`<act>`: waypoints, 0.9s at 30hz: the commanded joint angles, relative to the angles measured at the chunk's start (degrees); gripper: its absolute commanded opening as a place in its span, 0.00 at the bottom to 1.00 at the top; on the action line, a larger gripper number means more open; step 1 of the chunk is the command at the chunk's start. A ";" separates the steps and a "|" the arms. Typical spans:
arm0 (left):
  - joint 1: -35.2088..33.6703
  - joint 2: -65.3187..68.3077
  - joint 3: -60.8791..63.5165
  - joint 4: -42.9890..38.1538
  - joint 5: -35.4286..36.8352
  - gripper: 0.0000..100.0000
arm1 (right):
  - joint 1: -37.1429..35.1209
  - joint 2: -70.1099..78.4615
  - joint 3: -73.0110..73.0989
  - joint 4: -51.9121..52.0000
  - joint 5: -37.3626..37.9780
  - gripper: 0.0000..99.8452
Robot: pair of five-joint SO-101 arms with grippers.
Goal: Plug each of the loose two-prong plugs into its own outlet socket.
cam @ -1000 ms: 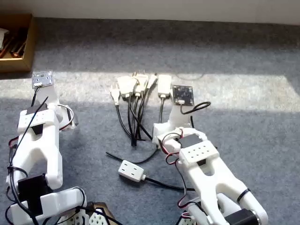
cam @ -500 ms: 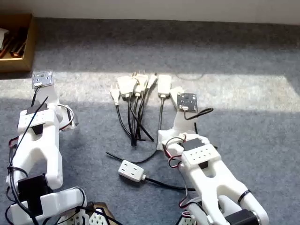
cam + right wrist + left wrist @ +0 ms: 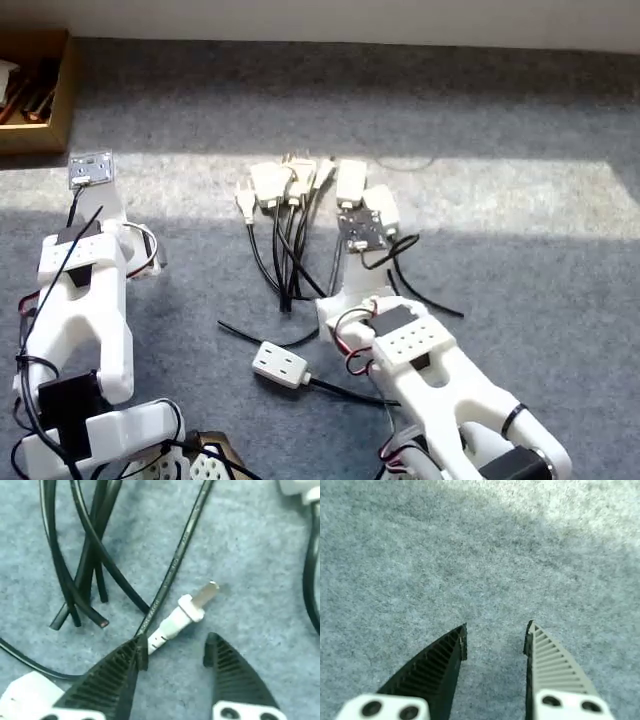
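— Grey carpet (image 3: pixel 520 120): room where?
— Widest at 3 o'clock of cables (image 3: pixel 283 265). Left gripper (image 3: pixel 496 635) gapes, empty. Right gripper (image 3: pixel 176 647) spread, gripping nothing; plug (image 3: pixel 183 613) just off its dark finger. Outlet strip (image 3: pixel 278 363) at 6 o'clock of cables.

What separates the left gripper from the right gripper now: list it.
The left gripper hangs over bare grey carpet; the right gripper hangs over a white two-prong plug and loose black cords. Nothing lies near the left gripper's fingers; the plug sits beside one right finger. Both are open.
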 commanded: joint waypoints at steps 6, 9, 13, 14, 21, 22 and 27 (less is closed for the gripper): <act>1.19 -2.07 -0.13 -0.70 0.09 0.20 | 3.47 3.91 -0.66 -5.05 -3.69 0.26; 1.19 -2.07 -0.13 -0.53 0.09 0.20 | 3.38 13.49 -4.79 -5.67 -3.69 0.26; 1.10 -2.07 -0.13 -0.53 0.09 0.20 | 3.38 25.89 -16.22 3.47 -3.69 0.26; 1.10 -2.07 -0.13 -0.53 0.09 0.20 | 3.21 28.18 -19.38 6.90 -3.69 0.26; 1.10 -2.07 -0.13 -0.70 0.09 0.20 | 3.12 33.45 -28.26 17.01 -3.25 0.14; 1.10 -2.07 -0.13 -0.70 0.09 0.20 | 3.12 32.84 -28.00 17.19 -3.16 0.13; 1.19 -2.07 -0.13 -0.79 0.09 0.20 | 3.47 29.85 -28.35 20.97 0.00 0.13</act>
